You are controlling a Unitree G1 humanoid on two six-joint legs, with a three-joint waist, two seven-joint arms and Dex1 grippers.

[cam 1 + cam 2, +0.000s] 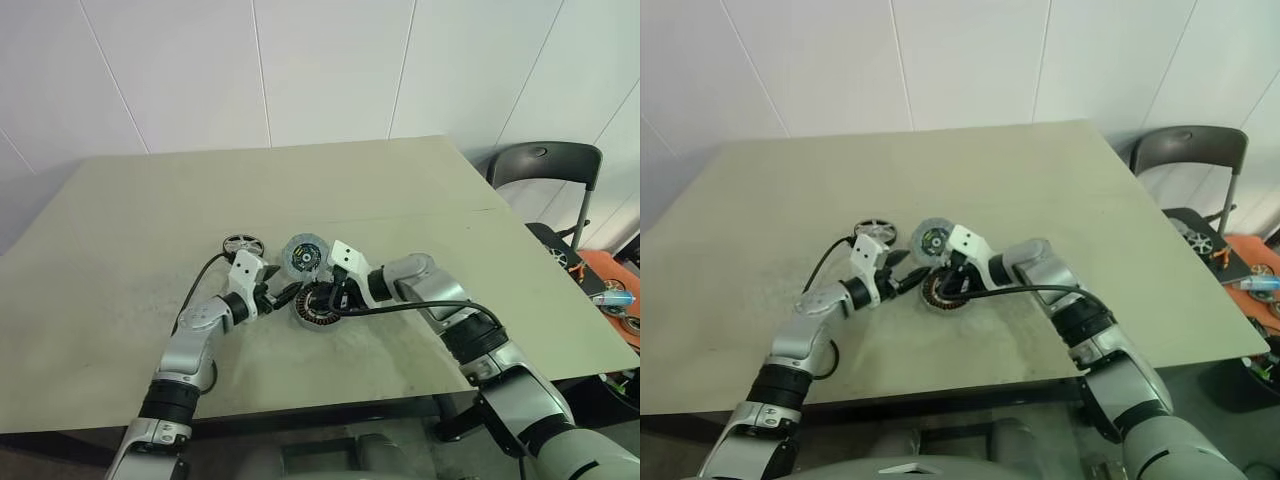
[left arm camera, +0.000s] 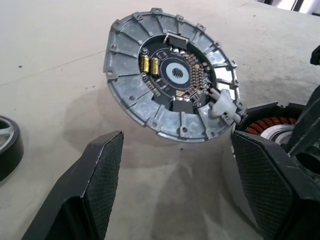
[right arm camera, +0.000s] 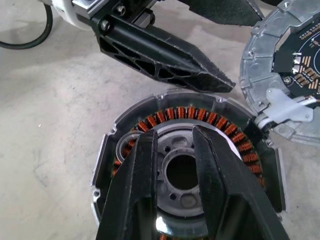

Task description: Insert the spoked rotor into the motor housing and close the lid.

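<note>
My left tool point(image 2: 170, 200) gaped beside the raised lid point(image 2: 172, 82), right wrist view showed me my right tool point(image 3: 172, 150) nearly clenched, empty, over the motor housing point(image 3: 220, 125), spoked rotor point(image 1: 242, 244) on worktop point(image 1: 150, 200).

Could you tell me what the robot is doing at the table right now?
It is assembling a motor. The round black motor housing with copper coils lies on the beige table, its grey-silver ribbed lid swung open beside it. The right gripper is poised over the housing's hollow centre; the left gripper is open near the lid. The dark-rimmed spoked rotor lies apart, not inserted.
</note>
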